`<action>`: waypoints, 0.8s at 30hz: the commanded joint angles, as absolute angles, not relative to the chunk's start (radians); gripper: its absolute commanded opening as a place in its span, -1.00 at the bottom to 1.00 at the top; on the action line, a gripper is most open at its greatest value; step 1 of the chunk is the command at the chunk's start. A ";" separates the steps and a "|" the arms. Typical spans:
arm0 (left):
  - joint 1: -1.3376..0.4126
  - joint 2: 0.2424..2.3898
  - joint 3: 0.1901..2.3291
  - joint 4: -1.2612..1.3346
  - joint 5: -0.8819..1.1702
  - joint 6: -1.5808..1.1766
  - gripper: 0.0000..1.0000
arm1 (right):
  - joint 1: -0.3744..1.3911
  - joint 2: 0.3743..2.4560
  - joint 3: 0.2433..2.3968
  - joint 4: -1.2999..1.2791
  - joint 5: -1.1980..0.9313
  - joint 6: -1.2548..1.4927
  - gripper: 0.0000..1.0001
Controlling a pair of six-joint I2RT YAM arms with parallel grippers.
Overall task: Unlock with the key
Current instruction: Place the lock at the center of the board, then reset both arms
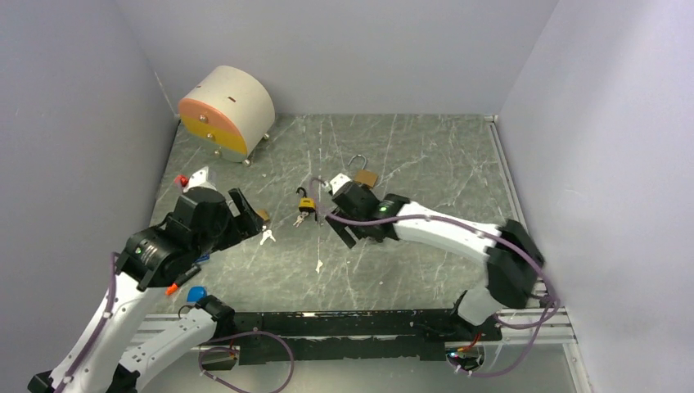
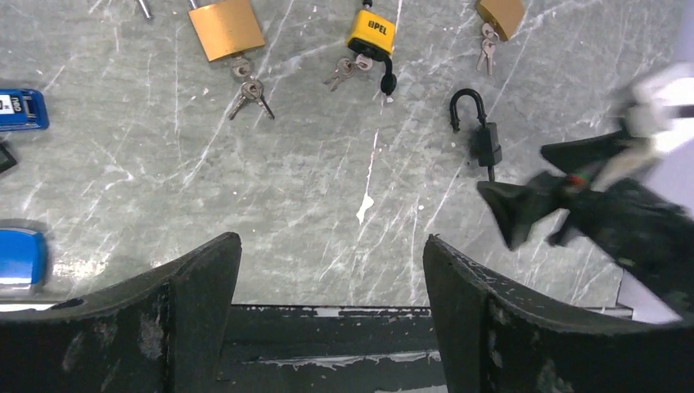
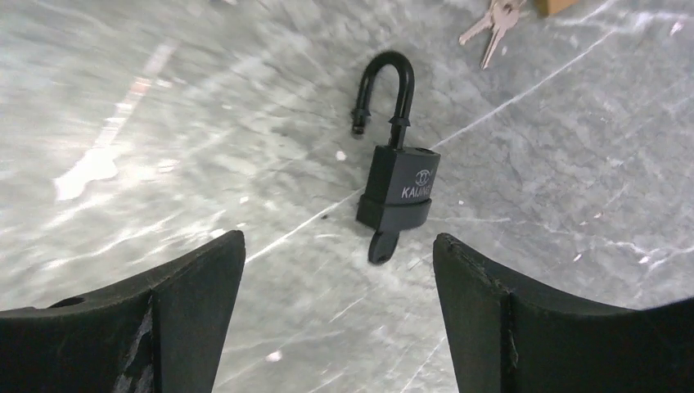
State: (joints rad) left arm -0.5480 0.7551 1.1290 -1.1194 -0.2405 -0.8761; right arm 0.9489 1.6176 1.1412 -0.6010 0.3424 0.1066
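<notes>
A black padlock (image 3: 398, 184) lies flat on the grey table with its shackle swung open and a black-headed key (image 3: 382, 244) in its keyhole. My right gripper (image 3: 337, 241) is open and empty, its fingers well above the padlock and key. The black padlock also shows in the left wrist view (image 2: 484, 139), beside the right gripper (image 2: 565, 196). My left gripper (image 2: 331, 239) is open and empty, above bare table. In the top view the left gripper (image 1: 250, 211) is at the left and the right gripper (image 1: 334, 209) at the middle.
A yellow padlock (image 2: 370, 33) with keys, a brass padlock (image 2: 227, 29) with keys (image 2: 250, 88) and another brass padlock (image 1: 365, 177) lie nearby. A white mark on the table lies nearer me. A white-and-orange drum toy (image 1: 225, 110) stands back left. Blue items (image 2: 20, 109) lie at the left.
</notes>
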 commanded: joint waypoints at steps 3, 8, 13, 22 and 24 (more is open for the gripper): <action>-0.543 0.687 1.228 -1.209 -0.228 -0.826 0.69 | 0.920 1.255 1.089 -0.521 0.297 0.329 0.73; -0.542 0.643 1.340 -1.236 -0.220 -0.824 0.87 | 0.813 1.033 1.081 -0.575 0.365 0.514 0.57; -0.542 0.678 1.598 -1.394 -0.265 -0.767 0.88 | 0.801 0.827 1.206 -0.799 0.615 0.549 0.63; -0.539 0.738 1.884 -1.593 -0.324 -0.592 0.88 | 0.801 0.648 1.390 -1.131 0.811 0.493 0.98; -0.538 0.739 1.913 -1.602 -0.334 -0.567 0.88 | 0.801 0.626 1.422 -1.172 0.848 0.496 0.98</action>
State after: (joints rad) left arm -0.5457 0.7002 1.8622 -1.5177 -0.3023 -0.6678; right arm 0.8005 0.6449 1.3636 -1.0004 0.7258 0.5079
